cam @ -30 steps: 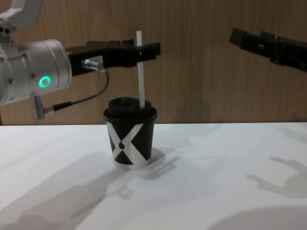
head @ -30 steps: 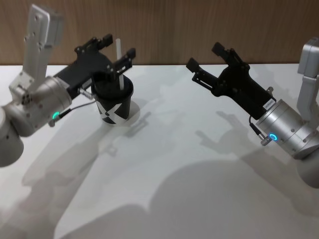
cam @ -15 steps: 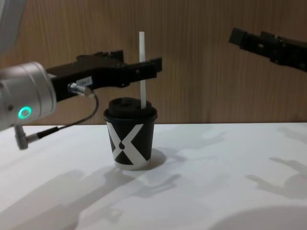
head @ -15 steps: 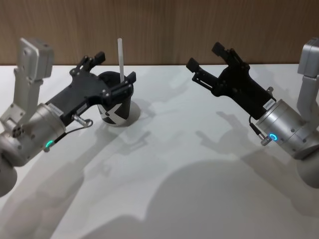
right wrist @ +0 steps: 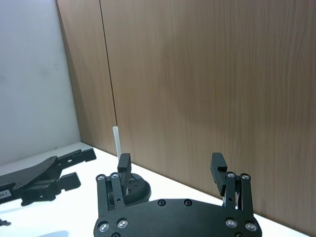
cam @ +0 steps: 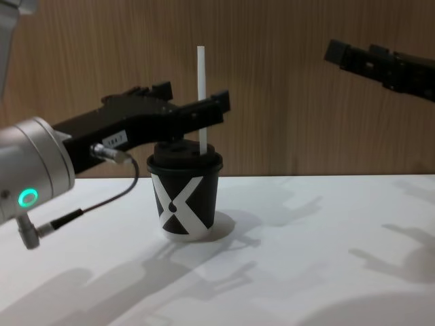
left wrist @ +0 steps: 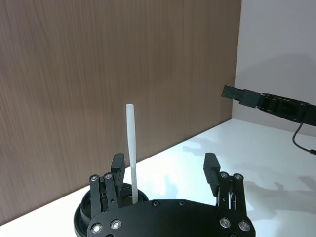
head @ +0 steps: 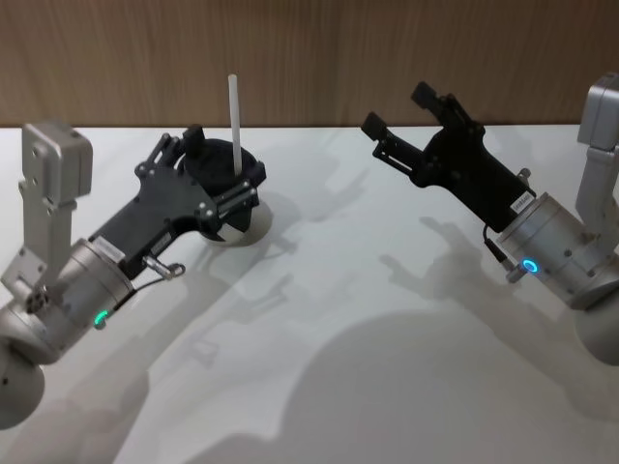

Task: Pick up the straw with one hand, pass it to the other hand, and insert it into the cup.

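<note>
The white straw stands upright in the lid of the black cup with its white X mark, and nothing holds it. My left gripper is open, its fingers spread on the near side of the cup's lid, level with the straw's lower half. From the left wrist, the straw rises just inside one finger, apart from it. My right gripper hangs open in the air well to the right of the cup, with nothing in it.
The white table runs back to a wood-panelled wall. The left arm's black cable hangs beside the cup. The right wrist looks across at the cup's lid and the left gripper.
My left gripper has opened wider and dropped lower. The straw stays standing in the cup. The right arm has not moved.
</note>
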Tool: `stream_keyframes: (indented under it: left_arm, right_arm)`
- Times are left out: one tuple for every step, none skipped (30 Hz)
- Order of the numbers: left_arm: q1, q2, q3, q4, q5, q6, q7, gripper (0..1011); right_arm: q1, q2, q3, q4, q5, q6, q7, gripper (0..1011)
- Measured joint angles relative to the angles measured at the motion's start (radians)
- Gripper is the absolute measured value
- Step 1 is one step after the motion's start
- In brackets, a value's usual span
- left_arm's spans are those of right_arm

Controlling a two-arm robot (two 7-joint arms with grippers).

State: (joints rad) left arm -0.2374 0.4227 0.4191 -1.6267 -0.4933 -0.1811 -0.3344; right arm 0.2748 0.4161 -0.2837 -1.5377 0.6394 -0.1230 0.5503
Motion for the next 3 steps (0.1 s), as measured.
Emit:
stream_keyframes:
  left_arm:
    - [0.003,-0.003,0.001,0.001,0.001,-0.005,0.0,1000]
    - [0.008,-0.008,0.002,0.003,0.003,-0.016,0.0,1000]
    - [0.01,-0.01,0.002,0.005,0.004,-0.02,0.0,1000]
  right_arm:
    - [0.0,0.0,0.0,0.0,0.0,0.0,0.0,1001]
    - [0.0,0.0,0.0,0.0,0.0,0.0,0.0,1001]
    - [0.0,0.0,0.0,0.0,0.0,0.0,0.0,1001]
